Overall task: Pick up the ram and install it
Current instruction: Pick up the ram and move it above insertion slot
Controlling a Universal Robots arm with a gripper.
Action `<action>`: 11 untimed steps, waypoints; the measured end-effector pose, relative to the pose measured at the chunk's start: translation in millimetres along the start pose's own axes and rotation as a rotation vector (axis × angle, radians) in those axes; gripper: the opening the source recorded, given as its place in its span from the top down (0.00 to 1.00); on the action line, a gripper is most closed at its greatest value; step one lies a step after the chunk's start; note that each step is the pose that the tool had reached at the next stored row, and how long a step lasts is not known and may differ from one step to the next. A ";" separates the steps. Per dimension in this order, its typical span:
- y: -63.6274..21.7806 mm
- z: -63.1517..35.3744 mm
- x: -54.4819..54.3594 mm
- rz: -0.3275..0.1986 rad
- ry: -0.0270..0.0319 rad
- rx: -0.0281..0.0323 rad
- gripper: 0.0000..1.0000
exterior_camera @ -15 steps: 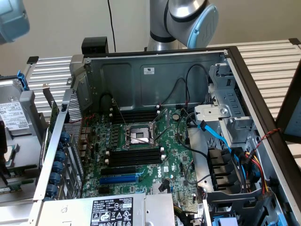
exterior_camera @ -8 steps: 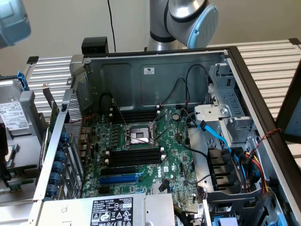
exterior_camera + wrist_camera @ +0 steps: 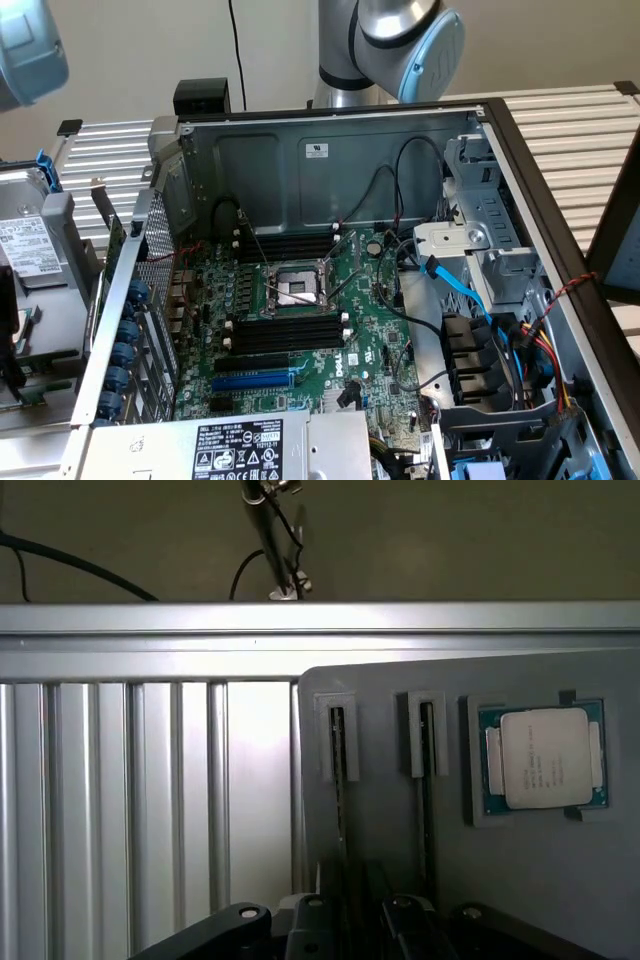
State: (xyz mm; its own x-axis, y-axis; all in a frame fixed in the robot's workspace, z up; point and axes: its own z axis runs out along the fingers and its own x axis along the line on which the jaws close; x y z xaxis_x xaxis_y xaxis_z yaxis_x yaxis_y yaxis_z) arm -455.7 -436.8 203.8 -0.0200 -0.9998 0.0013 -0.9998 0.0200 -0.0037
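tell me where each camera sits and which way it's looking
exterior view: off the arm, above the open computer case, looking down at its motherboard; arm joint behind the case.
wrist view: on the wrist, facing down at a grey tray with two likely ram sticks and a processor; gripper in foreground.
shared: the ribbed metal table.

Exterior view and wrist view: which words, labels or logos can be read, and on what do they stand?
"DELL", as it seems: white lettering on the motherboard.
Black label on the power supply: too small to read.
White sticker on the case's back wall: too small to read.
White label on the grey unit at the exterior view's left: unreadable.
Print on the processor lid, wrist view: blurred, unreadable.
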 end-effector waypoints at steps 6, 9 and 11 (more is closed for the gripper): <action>0.0 0.0 0.0 0.000 0.0000 -0.0001 0.76; 0.0 0.0 0.0 0.000 0.0000 0.0000 0.76; 0.0 0.0 0.0 0.000 0.0000 -0.0001 0.76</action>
State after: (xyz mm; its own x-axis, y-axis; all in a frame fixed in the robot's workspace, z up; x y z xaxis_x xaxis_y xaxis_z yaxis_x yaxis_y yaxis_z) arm -455.7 -436.8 203.8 -0.0200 -0.9998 0.0013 -0.9998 0.0200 -0.0037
